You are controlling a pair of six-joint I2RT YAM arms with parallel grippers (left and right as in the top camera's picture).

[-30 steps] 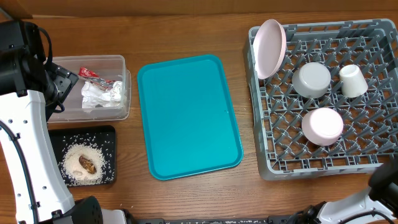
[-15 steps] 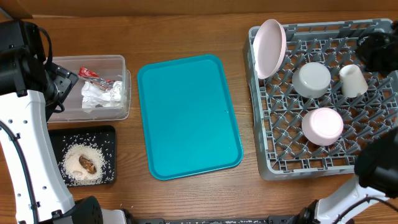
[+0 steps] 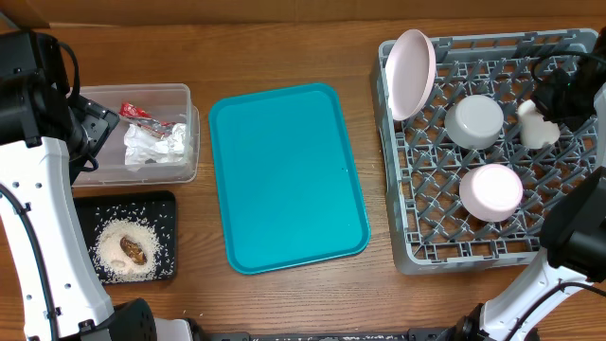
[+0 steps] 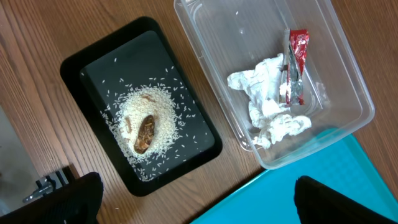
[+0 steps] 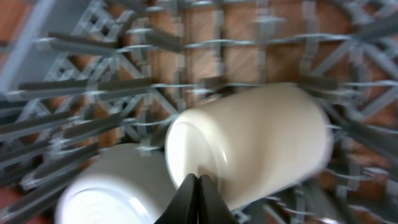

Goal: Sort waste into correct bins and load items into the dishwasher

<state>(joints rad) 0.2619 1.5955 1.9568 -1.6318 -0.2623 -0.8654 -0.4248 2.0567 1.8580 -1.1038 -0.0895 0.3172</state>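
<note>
The grey dish rack [image 3: 417,248] at the right holds an upright pink plate [image 3: 410,72], a grey bowl [image 3: 473,121], a pink bowl [image 3: 490,190] and a white cup [image 3: 541,129]. My right gripper [image 3: 557,93] hangs over the rack just beside the cup. In the right wrist view its fingers [image 5: 198,182] are shut together, with their tips at the rim of the cup [image 5: 261,143], which lies on its side; the grey bowl [image 5: 106,186] is beside it. My left gripper [image 4: 194,202] is open and empty, above the left edge of the clear bin.
A teal tray [image 3: 284,175] lies mid-table. A clear bin [image 3: 185,95] at the left holds crumpled tissue [image 4: 267,106] and a red wrapper [image 4: 296,56]. A black tray [image 4: 81,62] below it holds rice and a brown food scrap [image 4: 145,132].
My right arm has come in from the right edge and moved over the rack, ending beside the white cup. The left arm and the objects have not moved.
</note>
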